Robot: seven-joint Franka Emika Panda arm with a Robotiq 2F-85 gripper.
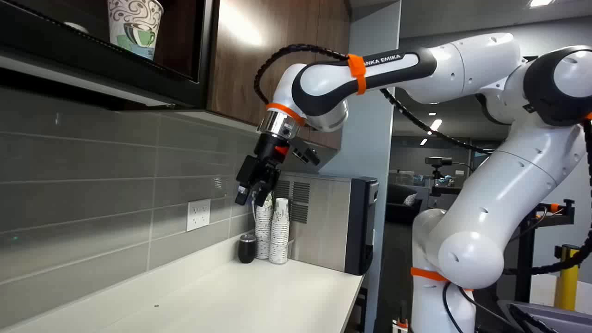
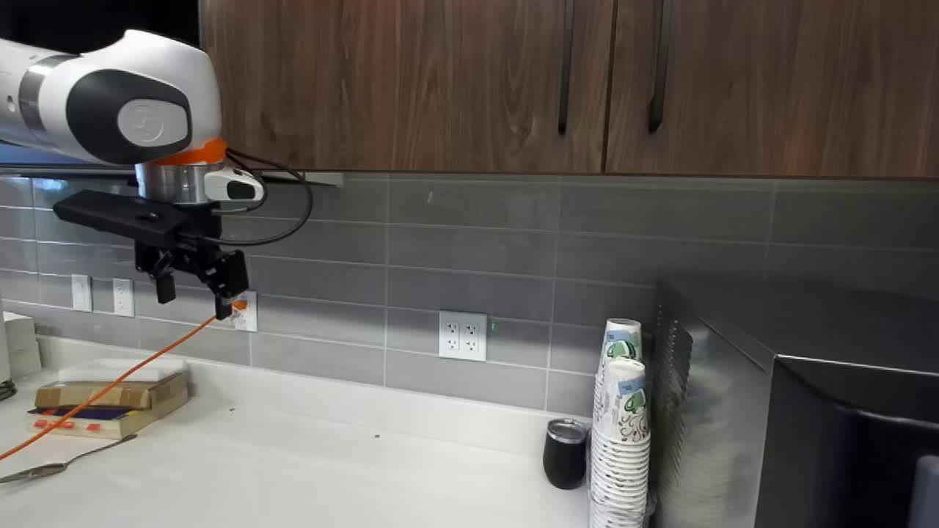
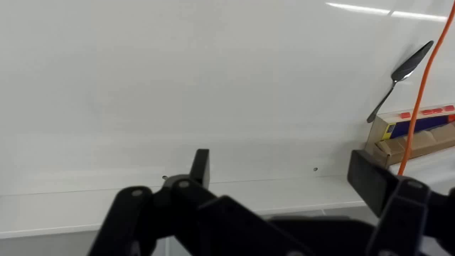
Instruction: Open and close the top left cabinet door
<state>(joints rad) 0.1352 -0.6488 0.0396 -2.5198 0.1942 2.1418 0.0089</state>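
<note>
Hanging spread wide over the counter [image 2: 330, 469], only air in the gap, my pincer [image 2: 194, 303] sits lower than the top left cabinet door [image 2: 396, 88], whose upper part both exterior views crop; patterned cup [image 1: 135, 27] in black-framed unit [image 1: 69, 48], likewise cropped; contents of black tumbler [image 2: 565, 460] hidden from me.

The cabinet door [image 2: 407, 84] is brown wood-grain, the fingers [image 3: 369, 183] black, the cord [image 3: 422, 85] orange.
</note>
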